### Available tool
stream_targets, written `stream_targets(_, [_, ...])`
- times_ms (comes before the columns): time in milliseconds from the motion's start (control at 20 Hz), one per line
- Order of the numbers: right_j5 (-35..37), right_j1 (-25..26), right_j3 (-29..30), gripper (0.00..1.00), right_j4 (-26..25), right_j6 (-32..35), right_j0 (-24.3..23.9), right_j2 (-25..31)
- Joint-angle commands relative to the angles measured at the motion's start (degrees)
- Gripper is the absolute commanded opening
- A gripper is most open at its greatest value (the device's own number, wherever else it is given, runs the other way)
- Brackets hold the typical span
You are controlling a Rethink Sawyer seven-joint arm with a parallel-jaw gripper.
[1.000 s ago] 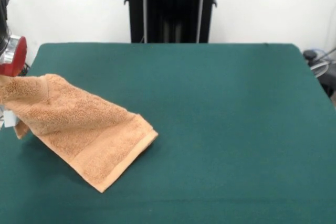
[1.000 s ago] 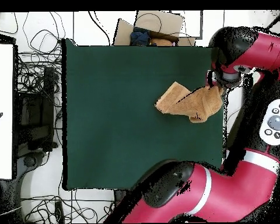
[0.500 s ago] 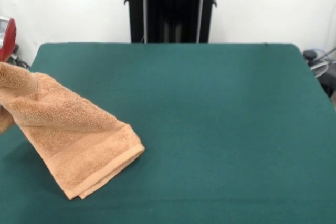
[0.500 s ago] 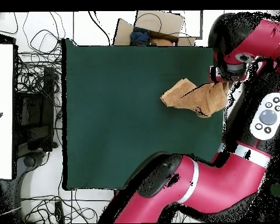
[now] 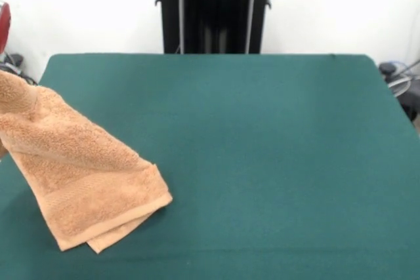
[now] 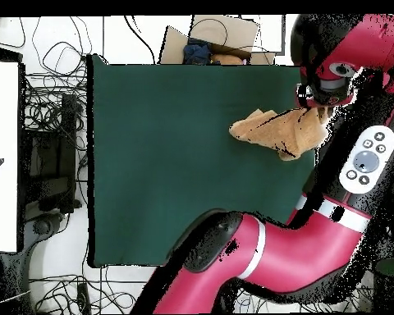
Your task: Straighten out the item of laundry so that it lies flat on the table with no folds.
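I am holding the towel (image 5: 79,175) up by one end at the left edge of the front view, so it is hanging in a doubled drape with its lower corner resting on the table (image 5: 262,136). In the overhead view the towel (image 6: 278,131) is sitting at the right edge of the table (image 6: 176,164), its raised end running under my gripper (image 6: 315,105) in the upper right of the frame. My fingers are hidden there by the wrist and the cloth, so I cannot tell from the pictures whether they are clenched; the lifted end suggests I am gripping it, but that is a judgement.

I am judging this to be the lifting and dragging step: the towel is folded over itself and far from flat. The next move is calling for carrying the held end back over the table while the lower edge is trailing on the cloth top, then lowering it so the layers are peeling apart, not stacking.
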Motion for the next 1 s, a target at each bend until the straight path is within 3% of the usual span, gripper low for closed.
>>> stream_targets(50, [4.3, 0.8, -1.3, 0.00, -7.1, -12.3, 1.3, 7.5])
stream_targets(350, [5.7, 0.2, -2.2, 0.00, -11.5, -13.8, 1.4, 11.0])
stream_targets(450, [5.0, -0.2, -1.4, 0.00, -11.5, -12.5, 1.4, 11.4])
stream_targets(600, [1.7, -0.9, 2.0, 0.00, -7.2, -7.7, 1.1, 8.9])
stream_targets(800, [-9.1, -4.4, 13.2, 0.00, 0.3, -1.9, 1.3, 1.9])
stream_targets(1000, [-29.9, -13.1, 34.8, 0.00, 4.7, 5.3, 2.4, -4.6])
